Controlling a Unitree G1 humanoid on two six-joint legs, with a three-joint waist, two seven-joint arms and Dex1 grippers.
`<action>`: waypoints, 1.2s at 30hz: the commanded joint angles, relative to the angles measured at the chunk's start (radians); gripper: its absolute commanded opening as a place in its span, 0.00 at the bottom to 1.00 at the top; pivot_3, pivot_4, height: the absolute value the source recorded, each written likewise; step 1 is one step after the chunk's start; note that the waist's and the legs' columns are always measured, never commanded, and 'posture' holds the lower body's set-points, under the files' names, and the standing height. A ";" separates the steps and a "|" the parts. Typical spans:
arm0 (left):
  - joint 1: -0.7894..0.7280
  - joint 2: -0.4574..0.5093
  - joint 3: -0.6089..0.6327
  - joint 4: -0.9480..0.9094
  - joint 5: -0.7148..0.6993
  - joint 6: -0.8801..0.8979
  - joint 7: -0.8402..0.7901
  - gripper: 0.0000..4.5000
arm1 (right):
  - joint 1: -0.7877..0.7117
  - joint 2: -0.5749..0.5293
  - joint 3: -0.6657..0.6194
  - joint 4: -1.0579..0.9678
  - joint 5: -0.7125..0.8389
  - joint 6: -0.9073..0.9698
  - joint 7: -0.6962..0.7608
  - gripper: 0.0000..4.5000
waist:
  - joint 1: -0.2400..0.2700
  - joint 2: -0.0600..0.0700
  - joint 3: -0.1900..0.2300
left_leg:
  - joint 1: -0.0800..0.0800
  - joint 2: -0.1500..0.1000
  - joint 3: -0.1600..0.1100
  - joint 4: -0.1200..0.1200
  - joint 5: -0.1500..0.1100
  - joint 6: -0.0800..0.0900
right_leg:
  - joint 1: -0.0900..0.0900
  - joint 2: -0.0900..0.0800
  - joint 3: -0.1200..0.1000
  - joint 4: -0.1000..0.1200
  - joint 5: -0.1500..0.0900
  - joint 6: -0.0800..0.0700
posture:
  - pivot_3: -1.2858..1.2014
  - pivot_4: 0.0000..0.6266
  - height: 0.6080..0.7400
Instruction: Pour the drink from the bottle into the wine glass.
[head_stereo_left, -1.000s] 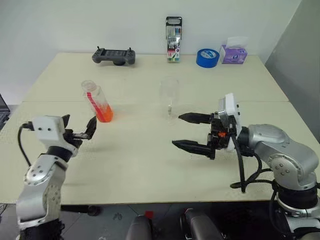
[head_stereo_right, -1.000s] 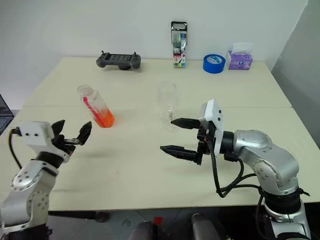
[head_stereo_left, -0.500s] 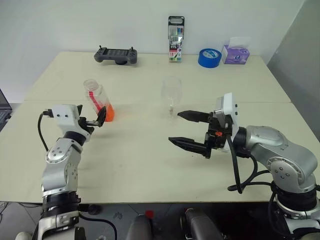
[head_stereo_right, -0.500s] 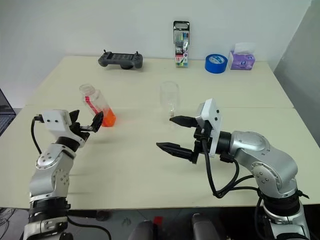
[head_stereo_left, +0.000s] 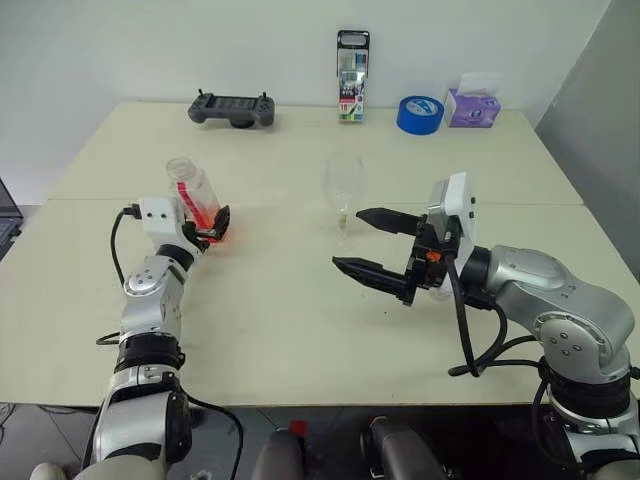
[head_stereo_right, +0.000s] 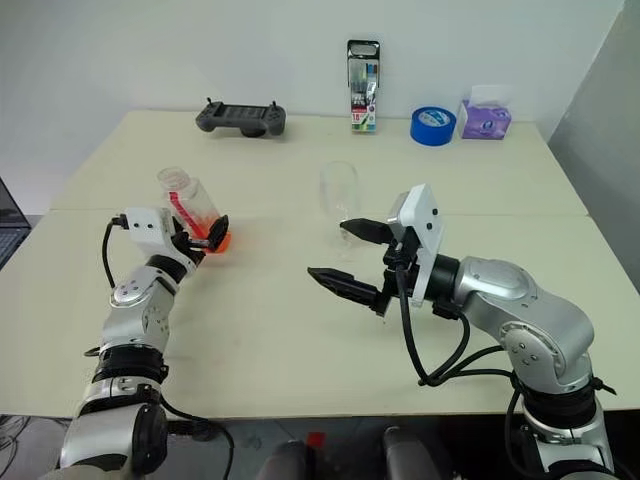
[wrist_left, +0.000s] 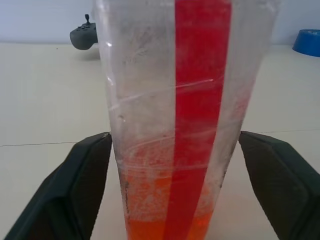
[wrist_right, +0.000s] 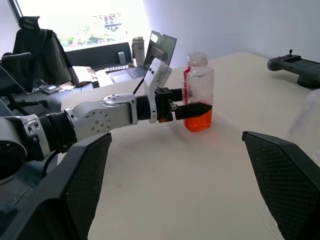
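Bottle (head_stereo_left: 195, 200) stood upright on table (head_stereo_left: 300, 330), drink (head_stereo_left: 213, 230) pooled low inside, flanked by left gripper (head_stereo_left: 208, 229) fingers, contact not discernible, wine glass (head_stereo_left: 343, 185) placed mid-table, right gripper (head_stereo_left: 375, 245) spread wide nearby, nothing held.

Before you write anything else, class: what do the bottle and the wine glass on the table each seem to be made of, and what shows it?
The bottle: probably thin clear plastic, slightly scuffed and cloudy, with fine scratch lines on its wall and a red label strip. The wine glass: clear and smooth, with a thin stem; it looks like glass, though clear plastic cannot be ruled out.
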 joint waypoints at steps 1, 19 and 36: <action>-0.024 0.025 0.012 0.019 0.006 -0.042 -0.011 0.66 | -0.007 -0.005 -0.023 -0.040 0.023 -0.009 -0.018 1.00 | 0.000 0.000 0.000 | 0.000 0.000 0.000 0.000 0.000 0.000 | 0.000 0.000 0.000 0.000 0.000 0.000 | 0.52 0.24 1.00; -0.204 0.105 -0.247 -0.159 0.271 -0.059 -0.072 0.37 | -0.014 0.035 -0.028 0.111 -0.209 -0.224 -0.139 1.00 | 0.004 -0.001 0.000 | -0.005 0.000 -0.001 0.002 0.000 -0.001 | -0.004 0.000 0.000 0.002 0.001 0.001 | 0.52 0.24 1.00; -0.637 0.189 -0.537 0.233 0.652 -0.458 -0.069 0.37 | -0.009 0.100 -0.001 0.145 -0.288 -0.328 -0.111 1.00 | 0.001 0.000 0.000 | -0.014 -0.003 -0.004 0.014 0.000 0.000 | -0.007 0.001 -0.003 0.007 0.002 0.002 | 0.52 0.24 1.00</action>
